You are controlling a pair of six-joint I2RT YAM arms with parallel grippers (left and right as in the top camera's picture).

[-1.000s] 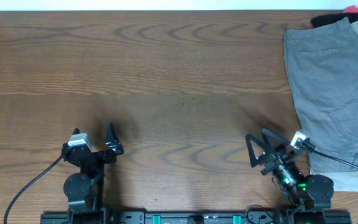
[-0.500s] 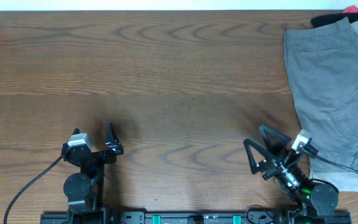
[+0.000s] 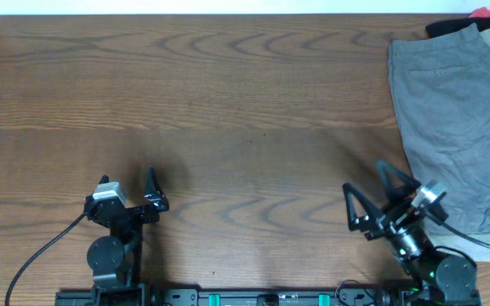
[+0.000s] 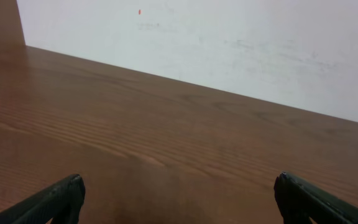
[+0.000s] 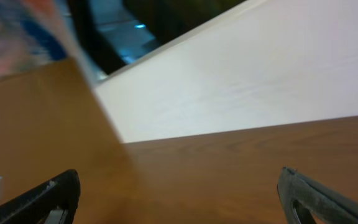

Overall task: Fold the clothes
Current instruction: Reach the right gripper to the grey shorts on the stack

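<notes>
Jaws apart on 2 grippers (image 3: 128,180) (image 3: 365,178).

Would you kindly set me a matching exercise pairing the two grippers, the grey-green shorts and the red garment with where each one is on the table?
Column one:
1. left gripper
2. right gripper
3. grey-green shorts
4. red garment

Column two:
A. peeking out at the far right corner
B. open, at the near left
C. spread flat along the right side of the table
D. open, at the near right

Pairs: 1-B, 2-D, 3-C, 4-A
</notes>
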